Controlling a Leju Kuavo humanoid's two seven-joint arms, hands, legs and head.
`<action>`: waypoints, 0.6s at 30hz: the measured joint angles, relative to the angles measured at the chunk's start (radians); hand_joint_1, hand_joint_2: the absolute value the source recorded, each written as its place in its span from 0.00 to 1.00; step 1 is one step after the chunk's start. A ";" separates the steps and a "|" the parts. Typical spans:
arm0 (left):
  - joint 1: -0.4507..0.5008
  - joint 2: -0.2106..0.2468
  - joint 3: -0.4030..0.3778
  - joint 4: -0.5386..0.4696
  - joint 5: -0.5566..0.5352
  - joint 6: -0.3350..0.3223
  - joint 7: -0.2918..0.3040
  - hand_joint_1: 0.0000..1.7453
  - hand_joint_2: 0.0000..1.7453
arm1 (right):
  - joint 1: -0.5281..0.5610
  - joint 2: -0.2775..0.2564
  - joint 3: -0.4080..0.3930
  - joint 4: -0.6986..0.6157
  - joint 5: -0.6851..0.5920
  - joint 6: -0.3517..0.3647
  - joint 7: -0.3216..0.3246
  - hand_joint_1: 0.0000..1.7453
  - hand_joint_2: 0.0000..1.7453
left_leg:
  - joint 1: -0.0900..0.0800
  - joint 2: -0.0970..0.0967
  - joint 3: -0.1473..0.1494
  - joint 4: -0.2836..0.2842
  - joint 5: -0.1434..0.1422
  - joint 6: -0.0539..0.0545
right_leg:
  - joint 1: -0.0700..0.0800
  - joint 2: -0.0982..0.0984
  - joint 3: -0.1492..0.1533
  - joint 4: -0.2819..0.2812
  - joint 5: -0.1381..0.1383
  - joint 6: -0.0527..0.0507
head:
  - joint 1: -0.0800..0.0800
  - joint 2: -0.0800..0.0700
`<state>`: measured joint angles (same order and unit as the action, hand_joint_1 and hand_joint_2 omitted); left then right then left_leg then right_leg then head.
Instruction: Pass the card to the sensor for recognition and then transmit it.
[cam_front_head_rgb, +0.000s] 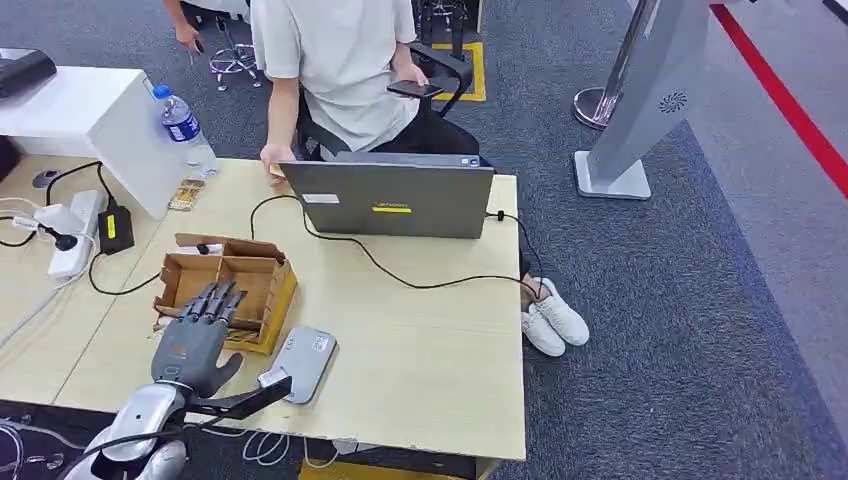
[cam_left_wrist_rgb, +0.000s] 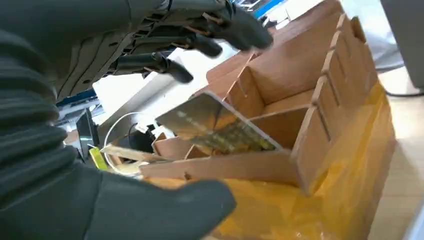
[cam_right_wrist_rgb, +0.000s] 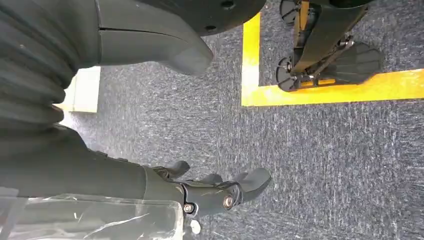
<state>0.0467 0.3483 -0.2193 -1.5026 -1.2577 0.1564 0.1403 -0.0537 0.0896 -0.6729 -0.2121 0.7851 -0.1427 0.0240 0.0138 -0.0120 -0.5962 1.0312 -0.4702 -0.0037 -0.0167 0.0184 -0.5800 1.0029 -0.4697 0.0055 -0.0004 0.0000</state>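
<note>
Left hand (cam_front_head_rgb: 195, 345) hovers, fingers (cam_left_wrist_rgb: 172, 67) spread but closing, over the cardboard box (cam_front_head_rgb: 232, 285) holding a card (cam_left_wrist_rgb: 215, 130); pale tabletop (cam_front_head_rgb: 420, 340), grey carpet (cam_front_head_rgb: 680, 300), laptop (cam_front_head_rgb: 395, 200) beyond. Right hand (cam_right_wrist_rgb: 215, 192) hangs, fingers loosely apart and empty.

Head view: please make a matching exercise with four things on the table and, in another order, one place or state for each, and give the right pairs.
Things:
1. laptop
2. water bottle
3. left hand
4. grey sensor

Places or states:
A. lies flat near the table's front edge, beside the cardboard box
B. stands at the far left of the table, next to a white block
C. stands open at the far edge, in front of the seated person
D. reaches over the cardboard box with fingers spread

Pairs: 1-C, 2-B, 3-D, 4-A
</note>
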 joint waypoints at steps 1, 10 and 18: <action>-0.007 -0.005 0.000 0.009 0.001 0.006 -0.008 1.00 1.00 | -0.001 0.000 0.000 0.000 0.003 0.001 -0.001 0.00 1.00 | 0.000 0.000 0.000 0.000 0.000 0.000 | 0.000 0.000 0.000 0.000 0.000 0.000 | 0.000 0.000; -0.037 -0.026 0.000 0.052 0.009 0.020 -0.021 1.00 1.00 | -0.004 0.000 0.000 0.000 0.011 0.003 -0.003 0.00 1.00 | 0.000 0.000 0.000 0.000 0.000 0.000 | 0.000 0.000 0.000 0.000 0.000 0.000 | 0.000 0.000; -0.037 -0.031 0.000 0.056 0.027 0.038 -0.038 1.00 1.00 | -0.004 0.000 0.000 0.000 0.020 0.003 -0.003 0.00 1.00 | 0.000 0.000 0.000 0.000 0.000 0.000 | 0.000 0.000 0.000 0.000 0.000 0.000 | 0.000 0.000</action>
<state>0.0099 0.3170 -0.2190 -1.4469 -1.2306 0.1942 0.1022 -0.0576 0.0896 -0.6729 -0.2121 0.8049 -0.1392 0.0206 0.0138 -0.0119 -0.5962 1.0312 -0.4703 -0.0037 -0.0167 0.0185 -0.5799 1.0029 -0.4697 0.0055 -0.0004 0.0000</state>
